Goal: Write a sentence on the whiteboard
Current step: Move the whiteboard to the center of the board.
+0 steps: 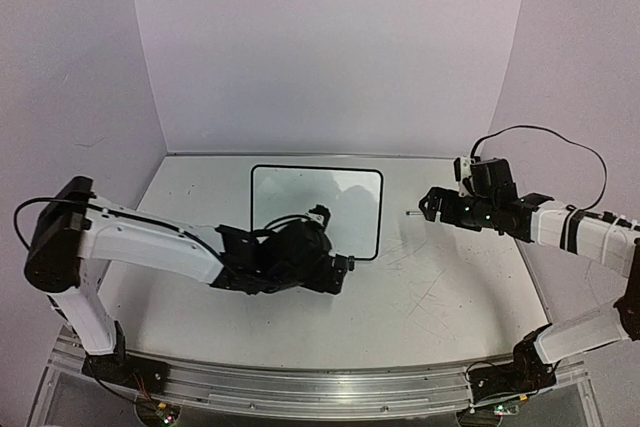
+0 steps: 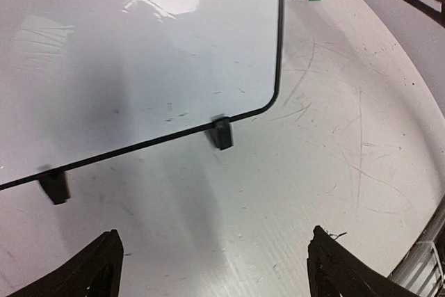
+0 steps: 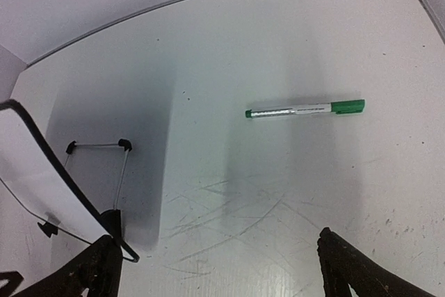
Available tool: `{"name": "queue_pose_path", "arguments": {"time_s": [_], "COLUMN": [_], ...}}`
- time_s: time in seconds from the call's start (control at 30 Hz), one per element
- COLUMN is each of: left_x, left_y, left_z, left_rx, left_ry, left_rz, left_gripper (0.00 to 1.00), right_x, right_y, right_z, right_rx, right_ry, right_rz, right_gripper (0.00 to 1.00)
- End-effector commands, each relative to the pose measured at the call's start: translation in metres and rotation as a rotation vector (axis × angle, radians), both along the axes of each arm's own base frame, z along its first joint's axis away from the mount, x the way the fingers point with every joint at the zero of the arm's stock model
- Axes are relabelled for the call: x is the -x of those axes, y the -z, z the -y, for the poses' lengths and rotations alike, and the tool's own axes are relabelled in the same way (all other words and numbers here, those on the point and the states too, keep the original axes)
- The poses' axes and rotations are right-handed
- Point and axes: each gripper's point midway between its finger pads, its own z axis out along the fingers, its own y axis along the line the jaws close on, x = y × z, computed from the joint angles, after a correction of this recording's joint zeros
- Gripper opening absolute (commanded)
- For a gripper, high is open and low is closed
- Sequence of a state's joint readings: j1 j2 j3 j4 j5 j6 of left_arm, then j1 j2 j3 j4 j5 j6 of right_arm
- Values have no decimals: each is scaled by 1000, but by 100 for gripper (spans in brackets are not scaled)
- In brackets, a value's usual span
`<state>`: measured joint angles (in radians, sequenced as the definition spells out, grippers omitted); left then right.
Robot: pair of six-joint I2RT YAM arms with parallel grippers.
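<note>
Two claws, and both are released. Your left claw (image 2: 214, 236) shows its dark fingers spread toward the bottom corners of its wrist view, with only scratched tabletop (image 2: 334, 172) between them. Your right claw (image 3: 214, 238) stands just as wide and grips nothing. The whiteboard (image 1: 335, 192) sits toward the back middle of the tabletop, white with a thin black frame and rounded corners. From above, your left arm's wrist overlaps its near edge, and the left claw is low near its near right corner without touching it. In the left wrist view you see two small black feet (image 2: 222, 133) under the board's lower frame edge, resting on the tabletop. The board's left and upper parts run out of that picture. You cannot read any words on the board here. Only a few small dark flecks (image 2: 174, 110) show near its lower edge, too faint to make out, and bright glare covers the upper part. A marker (image 3: 306, 108) lies flat on the tabletop to the right of the board and apart from it, near your right claw. It has a pale barrel and a green cap, and the print along the barrel is too small to read. From above, only a thin sliver of it shows. In the right wrist view most of the board is cut off at the left edge. Beside its corner there is a thin wire bracket (image 3: 97, 145) with black tips, and I cannot tell whether it props the board.
</note>
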<state>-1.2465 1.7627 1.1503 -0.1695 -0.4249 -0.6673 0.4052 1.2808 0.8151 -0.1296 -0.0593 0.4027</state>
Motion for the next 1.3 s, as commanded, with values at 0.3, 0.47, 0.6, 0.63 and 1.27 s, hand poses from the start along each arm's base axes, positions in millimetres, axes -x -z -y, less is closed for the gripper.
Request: {"name": "queue_pose_path", "arguments": {"time_s": [0.3,0.47,0.6,0.63,1.27], "left_x": [-54,-60,-73,-77,-55], "left_y": [50,63,76,78,78], "left_z": [-80,-57,-56,-57,-30], "left_rx": [100,122,65,51,94], "left_ry": [8,53,32,24,60], "left_rz": [-185,-214,-179,-166,-216], "left_gripper": [93,78,71,71,70], "right_x": [10,7,9,10,-27], "right_y": [-8,-15,-14,-15,-15], "right_z": [-36,-29,-25,-24,12], "right_rx": [12,25,34,37,72], "right_ry": [-66,-31,-22,-20,338], "right_rz": [3,29,34,37,37], "right_gripper": [98,98,98,98,98]}}
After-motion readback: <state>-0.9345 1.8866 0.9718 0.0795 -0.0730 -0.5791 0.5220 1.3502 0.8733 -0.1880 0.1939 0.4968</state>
